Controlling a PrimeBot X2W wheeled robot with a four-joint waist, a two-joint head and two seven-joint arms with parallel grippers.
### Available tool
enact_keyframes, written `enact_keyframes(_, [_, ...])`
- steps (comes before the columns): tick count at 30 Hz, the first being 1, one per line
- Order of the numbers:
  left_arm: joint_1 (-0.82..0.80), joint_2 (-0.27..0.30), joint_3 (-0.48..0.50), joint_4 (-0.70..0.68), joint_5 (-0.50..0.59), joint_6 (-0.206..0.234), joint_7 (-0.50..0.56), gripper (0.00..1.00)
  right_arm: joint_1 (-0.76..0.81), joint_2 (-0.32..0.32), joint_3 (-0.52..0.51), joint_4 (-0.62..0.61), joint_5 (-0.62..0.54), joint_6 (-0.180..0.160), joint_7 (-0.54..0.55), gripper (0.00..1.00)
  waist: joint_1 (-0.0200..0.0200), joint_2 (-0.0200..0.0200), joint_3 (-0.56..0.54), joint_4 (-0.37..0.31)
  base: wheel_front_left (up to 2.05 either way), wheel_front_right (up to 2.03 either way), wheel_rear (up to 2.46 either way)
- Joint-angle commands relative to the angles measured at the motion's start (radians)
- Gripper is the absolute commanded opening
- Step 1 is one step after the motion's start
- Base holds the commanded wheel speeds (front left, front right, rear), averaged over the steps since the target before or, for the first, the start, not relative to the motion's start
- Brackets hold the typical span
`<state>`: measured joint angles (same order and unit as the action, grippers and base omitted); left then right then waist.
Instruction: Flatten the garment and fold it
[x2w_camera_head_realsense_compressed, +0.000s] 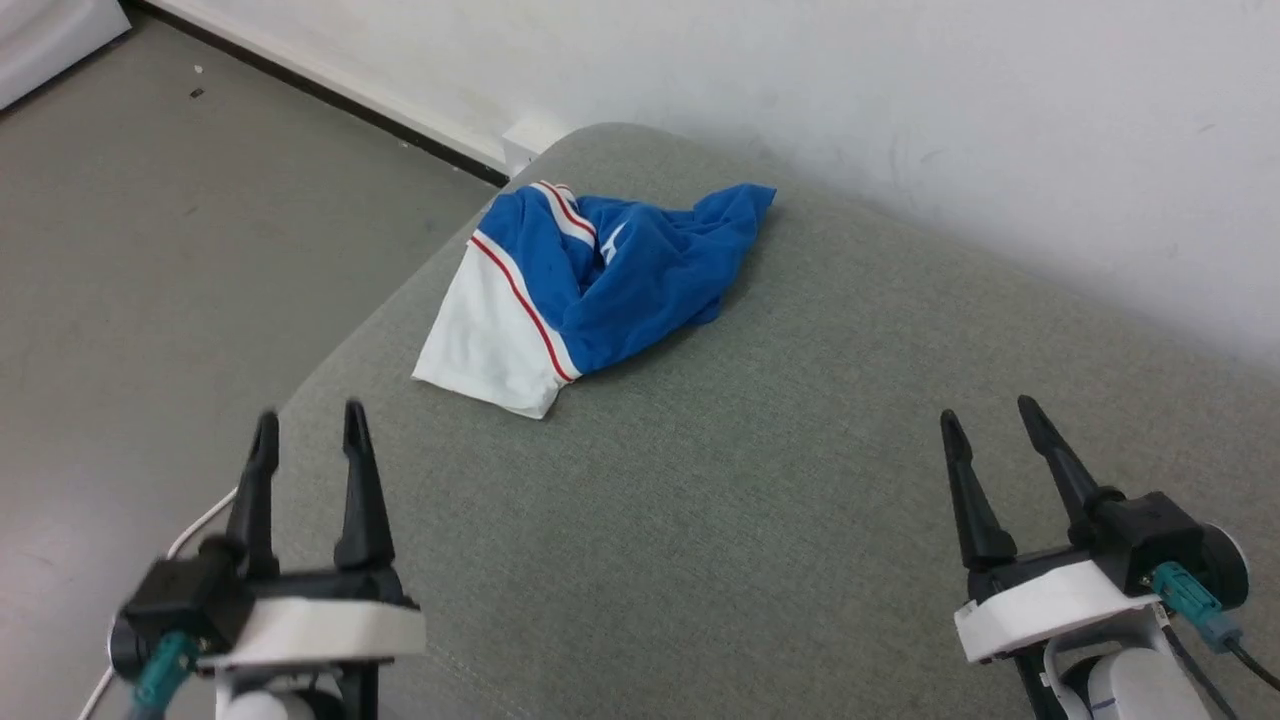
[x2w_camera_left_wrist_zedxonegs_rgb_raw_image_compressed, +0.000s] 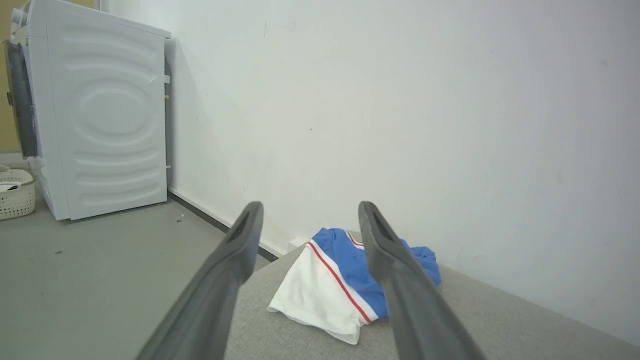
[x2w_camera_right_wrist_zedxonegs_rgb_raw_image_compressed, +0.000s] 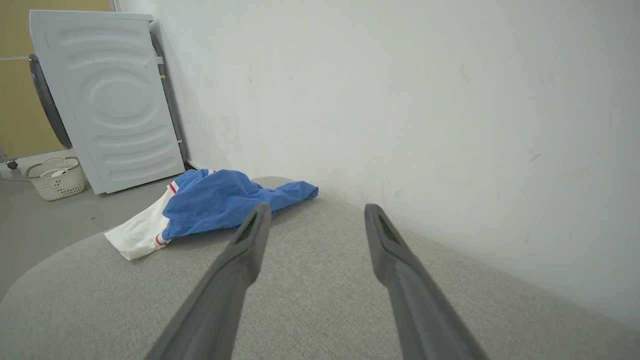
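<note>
Garment (x2w_camera_head_realsense_compressed: 600, 285) lies crumpled at the far left end of the grey cushion (x2w_camera_head_realsense_compressed: 750, 480), well ahead of the left gripper (x2w_camera_head_realsense_compressed: 308, 415) and right gripper (x2w_camera_head_realsense_compressed: 987, 410), both empty with jaws spread. Flattening should go best by pinching two well-separated edges, one layer each, and drawing them apart.

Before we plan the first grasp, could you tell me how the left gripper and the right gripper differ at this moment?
The left gripper hangs at the edge of the grey padded surface, beside the floor; the right gripper is well over that surface. The crumpled garment lies straight ahead of the left gripper but off to one side of the right gripper. Both are open, empty and clear of the garment.
</note>
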<state>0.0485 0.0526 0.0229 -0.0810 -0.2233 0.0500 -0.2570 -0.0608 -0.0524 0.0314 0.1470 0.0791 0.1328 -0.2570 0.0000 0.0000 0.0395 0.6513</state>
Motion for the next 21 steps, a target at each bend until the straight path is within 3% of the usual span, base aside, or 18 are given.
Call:
enact_keyframes(1, [-0.048, 0.008, 0.003, -0.016, 0.003, -0.027, -0.005, 1.00, -0.005, 0.002, -0.009, -0.008, -0.016, -0.002, -0.005, 1.00, 0.0000, 0.0000, 0.019, 0.007, 0.00, 0.00, 0.00])
enact_keyframes(4, [-0.151, 0.057, -0.014, -0.023, 0.010, -0.076, 0.023, 1.00, -0.008, 0.002, -0.026, -0.029, -0.047, -0.002, -0.005, 1.00, 0.0000, 0.0000, 0.052, 0.013, 0.00, 0.00, 0.00])
enact_keyframes(9, [-0.417, 0.152, -0.015, -0.020, -0.008, -0.126, 0.163, 1.00, -0.041, 0.002, -0.035, -0.099, -0.115, -0.002, 0.023, 1.00, 0.0000, 0.0000, 0.143, 0.008, 0.00, 0.00, 0.00])
enact_keyframes(14, [-0.667, 0.246, -0.039, 0.105, -0.057, -0.162, 0.306, 1.00, -0.093, -0.024, 0.006, -0.217, -0.169, -0.002, 0.110, 1.00, 0.0000, 0.0000, 0.241, -0.015, 0.00, 0.00, 0.00])
enact_keyframes(21, [-0.914, 0.315, -0.063, 0.331, -0.204, -0.178, 0.459, 1.00, -0.163, -0.089, 0.065, -0.373, -0.162, -0.002, 0.222, 1.00, 0.0000, 0.0000, 0.363, -0.081, 0.00, 0.00, 0.00])
